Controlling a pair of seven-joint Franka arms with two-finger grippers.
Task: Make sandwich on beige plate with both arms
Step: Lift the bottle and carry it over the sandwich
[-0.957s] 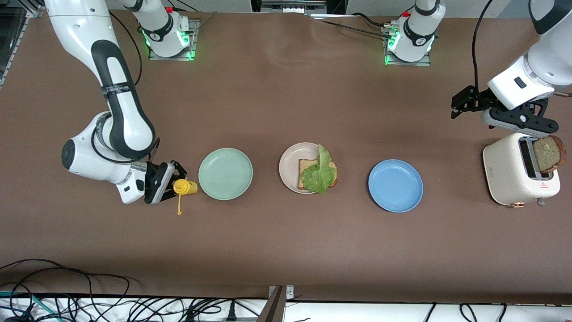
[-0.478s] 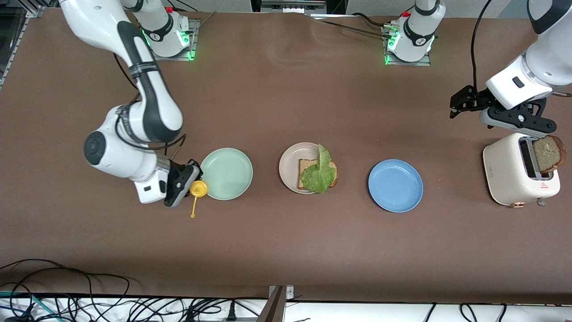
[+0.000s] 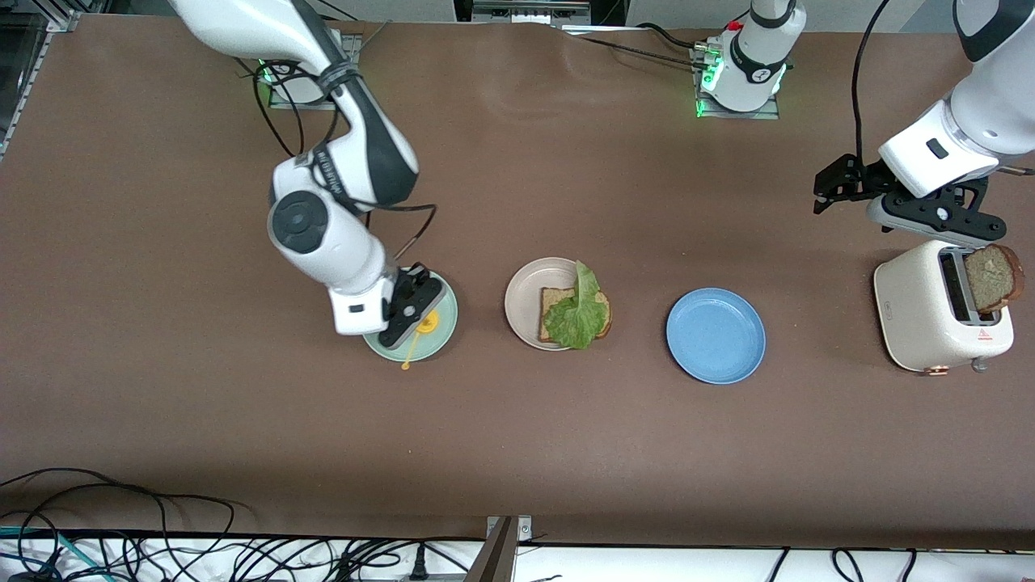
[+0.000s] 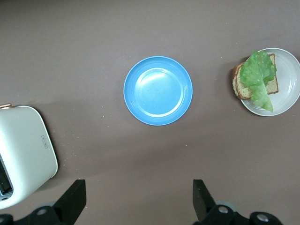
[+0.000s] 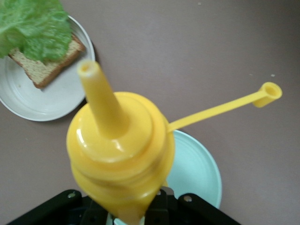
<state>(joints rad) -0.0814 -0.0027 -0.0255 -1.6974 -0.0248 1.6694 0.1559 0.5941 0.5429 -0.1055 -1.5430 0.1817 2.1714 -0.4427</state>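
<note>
The beige plate (image 3: 527,301) holds one brown bread slice (image 3: 556,301) with a green lettuce leaf (image 3: 576,314) draped over it; it also shows in the left wrist view (image 4: 286,96) and the right wrist view (image 5: 42,101). A second bread slice (image 3: 991,277) stands in the white toaster (image 3: 930,311). My right gripper (image 3: 414,311) is shut on a yellow squeeze bottle (image 5: 117,150) over the mint-green plate (image 3: 446,319), its uncapped nozzle pointing toward the beige plate. My left gripper (image 3: 841,179) is open and empty, up in the air beside the toaster.
A blue plate (image 3: 716,335) lies between the beige plate and the toaster. The bottle's cap (image 3: 406,364) dangles on its strap past the mint-green plate's rim. Cables run along the table edge nearest the front camera.
My right arm has carried the yellow bottle from the bare table at its end to over the mint-green plate, toward the beige plate. The left arm has barely moved.
</note>
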